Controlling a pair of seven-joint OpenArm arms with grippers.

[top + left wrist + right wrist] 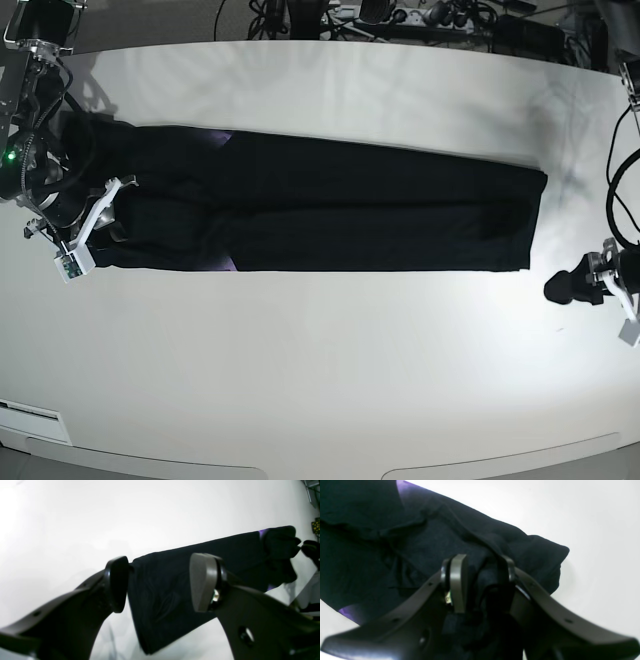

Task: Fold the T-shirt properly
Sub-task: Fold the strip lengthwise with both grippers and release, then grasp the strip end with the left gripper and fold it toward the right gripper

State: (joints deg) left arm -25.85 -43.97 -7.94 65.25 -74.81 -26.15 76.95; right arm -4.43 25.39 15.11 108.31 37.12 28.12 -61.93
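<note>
Across the middle of the base view, you see the T-shirt [330, 205] lying on the white table [320, 370] as a long, narrow black band, running from the far left of the frame to a squared-off end right of centre. Small slivers of purple show at its upper and lower edges toward the left.

At the left end of the band, your right gripper [480, 580] hovers above the bunched cloth. From the right wrist view, a wad of black fabric shows beyond the gap between the two pads and neither presses against it, so the jaws are not clamped on the T-shirt. Purple peeks out at upper left and lower left of that frame.

Over at the right edge of the base view, your left gripper [575, 288] sits just beyond the shirt's squared end, apart from it. In the left wrist view its fingers [203, 580] stand wide apart with nothing between them; the folded cloth lies on the table beyond the gap.
</note>
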